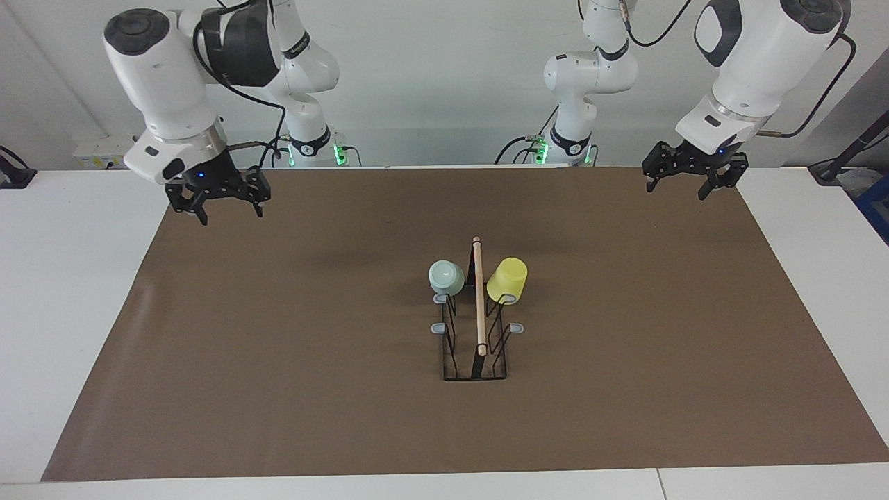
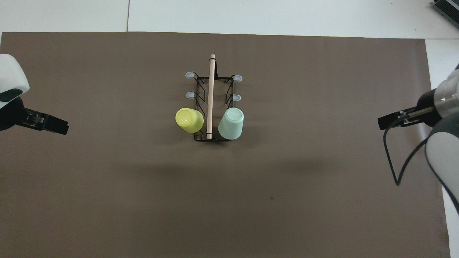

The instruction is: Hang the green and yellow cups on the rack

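With both hands spread and empty — the left hand (image 1: 691, 179) and right hand (image 1: 220, 202) raised over opposite ends of the brown surface (image 1: 278, 389) — the pale mint-green tapered plastic cup (image 1: 446, 277) and bright yellow one (image 1: 508, 280) sit inverted on the narrow black wire rack's (image 1: 475, 347) prongs nearest the robots, where a loosely seated cup could slip off.

Each cup (image 1: 446, 277) hides its prong; picture edges crop both arms in the overhead view.

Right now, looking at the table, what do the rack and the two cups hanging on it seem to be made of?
The rack looks like thin black wire, likely coated metal, topped by a pale rod that reads as unfinished wood; its free prongs end in grey caps, maybe rubber or plastic. The green cup and yellow cup look like smooth, opaque, evenly coloured plastic, with a soft sheen on their bases.
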Tool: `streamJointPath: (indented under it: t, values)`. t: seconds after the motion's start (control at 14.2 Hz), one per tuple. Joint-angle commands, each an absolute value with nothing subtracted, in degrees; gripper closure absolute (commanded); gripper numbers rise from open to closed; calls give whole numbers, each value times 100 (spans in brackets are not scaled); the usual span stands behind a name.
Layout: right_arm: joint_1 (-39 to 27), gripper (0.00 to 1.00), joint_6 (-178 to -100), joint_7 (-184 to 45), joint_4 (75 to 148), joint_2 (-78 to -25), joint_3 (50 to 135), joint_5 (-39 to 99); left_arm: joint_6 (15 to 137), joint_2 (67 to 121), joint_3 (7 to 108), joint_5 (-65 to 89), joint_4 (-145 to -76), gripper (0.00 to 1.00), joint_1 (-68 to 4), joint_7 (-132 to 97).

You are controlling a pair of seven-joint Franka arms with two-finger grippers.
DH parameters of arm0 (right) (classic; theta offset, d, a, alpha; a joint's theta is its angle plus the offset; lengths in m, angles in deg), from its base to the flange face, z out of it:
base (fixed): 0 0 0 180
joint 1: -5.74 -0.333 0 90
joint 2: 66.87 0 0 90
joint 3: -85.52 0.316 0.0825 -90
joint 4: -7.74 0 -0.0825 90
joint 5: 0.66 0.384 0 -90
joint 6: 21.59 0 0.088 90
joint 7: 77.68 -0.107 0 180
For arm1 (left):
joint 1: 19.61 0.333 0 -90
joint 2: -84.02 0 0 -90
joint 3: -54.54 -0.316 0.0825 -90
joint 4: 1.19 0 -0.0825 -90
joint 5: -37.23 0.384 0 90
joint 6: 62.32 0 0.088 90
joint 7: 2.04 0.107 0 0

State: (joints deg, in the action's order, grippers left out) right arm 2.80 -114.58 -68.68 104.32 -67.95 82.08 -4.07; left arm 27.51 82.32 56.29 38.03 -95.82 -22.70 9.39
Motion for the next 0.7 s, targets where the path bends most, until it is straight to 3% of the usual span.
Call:
streamJointPath:
  t: [0.0, 0.42, 0.63]
  values:
    - [258, 0, -10669, -7186, 9880, -6643, 8068, -164, 2601, 8173, 5709, 3898, -9533, 0, -2190, 850]
    - [486, 0, -10737, -7759, 10055, -6740, 8051, 136, 1996, 8480, 5709, 3828, -8752, 0, -2146, 868]
    - [408, 0, -10763, -7785, 10073, -6748, 8094, -91, 1915, 8446, 5683, 3627, -8724, 0, -2128, 824]
